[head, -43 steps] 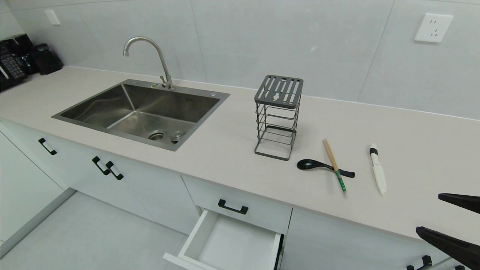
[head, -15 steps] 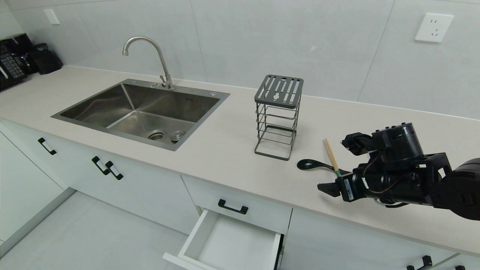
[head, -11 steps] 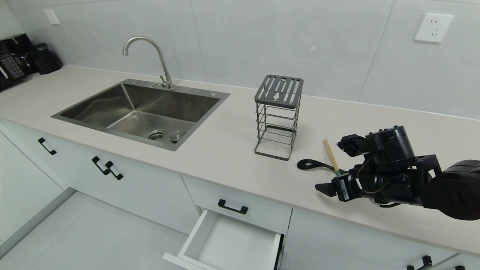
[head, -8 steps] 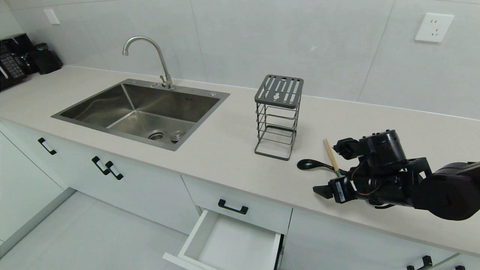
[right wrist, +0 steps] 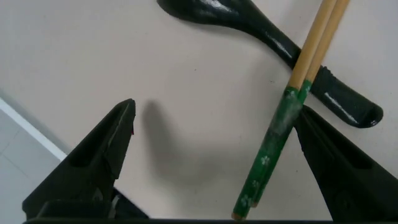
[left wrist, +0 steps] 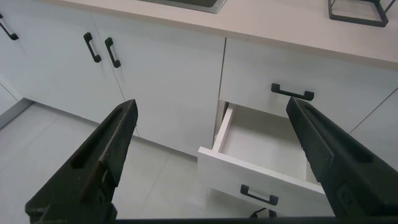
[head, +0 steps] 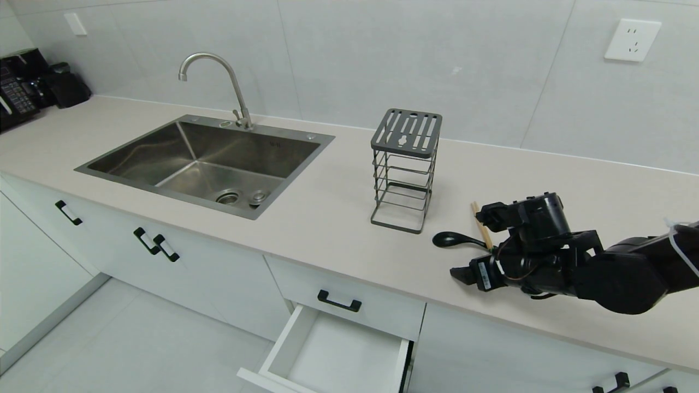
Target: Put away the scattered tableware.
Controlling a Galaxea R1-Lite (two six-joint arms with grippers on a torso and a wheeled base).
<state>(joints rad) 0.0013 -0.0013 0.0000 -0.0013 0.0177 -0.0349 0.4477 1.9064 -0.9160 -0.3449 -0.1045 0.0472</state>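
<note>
Right pincer (head: 469,243), jaws spread and empty, hovers low over chopsticks (right wrist: 298,81) crossing black spoon (head: 450,239) on surface (head: 327,218), lower right of head view. Likely grasp step: next move calls for descent, straddling chopsticks, closing. Left pincer (left wrist: 214,162), likewise spread, hangs before drawer (left wrist: 261,149).

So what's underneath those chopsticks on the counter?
The black spoon: its handle passes under the chopsticks, which lie across it. Elsewhere beneath them is bare counter. The short stretch of handle right under the sticks is covered from view.
</note>
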